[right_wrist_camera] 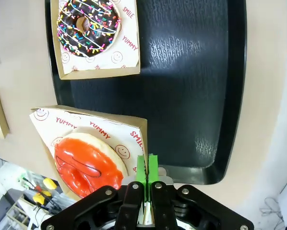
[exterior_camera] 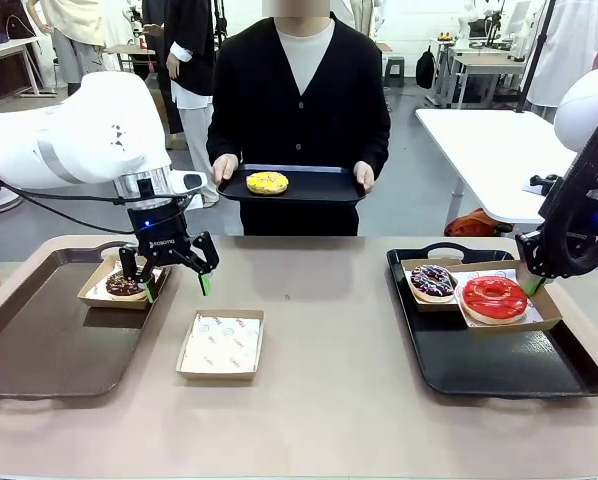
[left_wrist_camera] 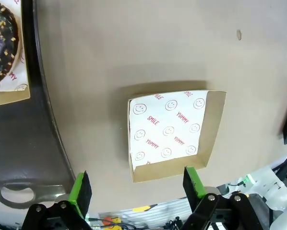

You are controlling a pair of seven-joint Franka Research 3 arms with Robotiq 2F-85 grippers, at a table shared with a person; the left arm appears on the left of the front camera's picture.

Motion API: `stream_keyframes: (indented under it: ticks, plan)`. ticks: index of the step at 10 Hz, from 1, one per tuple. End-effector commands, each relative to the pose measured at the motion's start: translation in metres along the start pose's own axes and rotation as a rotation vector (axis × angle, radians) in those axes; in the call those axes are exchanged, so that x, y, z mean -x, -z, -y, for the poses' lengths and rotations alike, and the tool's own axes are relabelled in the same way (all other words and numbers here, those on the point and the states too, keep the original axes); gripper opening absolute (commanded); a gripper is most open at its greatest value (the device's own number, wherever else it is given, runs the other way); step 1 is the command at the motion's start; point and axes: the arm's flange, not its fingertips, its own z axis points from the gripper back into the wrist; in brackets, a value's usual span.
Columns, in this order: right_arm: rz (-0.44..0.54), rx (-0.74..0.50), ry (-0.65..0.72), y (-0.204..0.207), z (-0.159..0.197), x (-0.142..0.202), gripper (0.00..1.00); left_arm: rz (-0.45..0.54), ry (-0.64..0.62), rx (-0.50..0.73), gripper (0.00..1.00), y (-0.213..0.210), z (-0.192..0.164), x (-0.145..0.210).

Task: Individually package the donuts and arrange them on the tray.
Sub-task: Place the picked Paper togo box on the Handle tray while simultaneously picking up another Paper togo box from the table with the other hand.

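Note:
A chocolate donut (exterior_camera: pixel 122 285) (left_wrist_camera: pixel 2 43) lies in a paper-lined box on the brown left tray (exterior_camera: pixel 39 350). Just right of it, above the tray's rim, my left gripper (exterior_camera: pixel 177 287) (left_wrist_camera: pixel 136 182) hangs open and empty. An empty lined box (exterior_camera: pixel 221 343) (left_wrist_camera: pixel 170 134) sits on the table below its fingers. On the black right tray (exterior_camera: pixel 509 375) a sprinkled dark donut (exterior_camera: pixel 432 281) (right_wrist_camera: pixel 88 26) is boxed, and a boxed red donut (exterior_camera: pixel 494 297) (right_wrist_camera: pixel 88 163) is held above the tray. My right gripper (exterior_camera: pixel 532 285) (right_wrist_camera: pixel 146 163) is shut on the wall of the red donut's box. A yellow donut (exterior_camera: pixel 267 182) rests unboxed on a black tray.
That black tray (exterior_camera: pixel 309 190) is held in both hands by a person standing at the far side of the table. The tabletop between my two trays holds the empty box, with bare surface around it. The red donut's box is held above the right tray.

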Motion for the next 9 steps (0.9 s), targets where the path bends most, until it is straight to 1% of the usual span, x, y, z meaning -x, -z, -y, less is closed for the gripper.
stream_keyframes:
  ticks: [1, 2, 5, 7, 9]
  plan:
    - [0.007, -0.001, 0.0, -0.003, 0.0, 0.0, 0.02, 0.025, -0.018, -0.026, 1.0, 0.0, 0.004, 0.006]
    - [0.007, -0.001, 0.0, -0.003, 0.0, 0.0, 0.02, 0.029, -0.017, -0.026, 1.0, 0.003, 0.004, 0.009]
    - [0.007, -0.001, 0.0, -0.003, 0.0, 0.0, 0.02, 0.068, 0.03, -0.091, 1.0, 0.027, 0.002, 0.017]
    - [0.007, -0.001, 0.0, -0.003, 0.0, 0.0, 0.02, 0.078, 0.043, -0.093, 1.0, 0.039, 0.003, 0.018]
    - [0.007, -0.001, 0.0, -0.003, 0.0, 0.0, 0.02, 0.138, 0.068, -0.076, 1.0, 0.045, 0.006, 0.018]
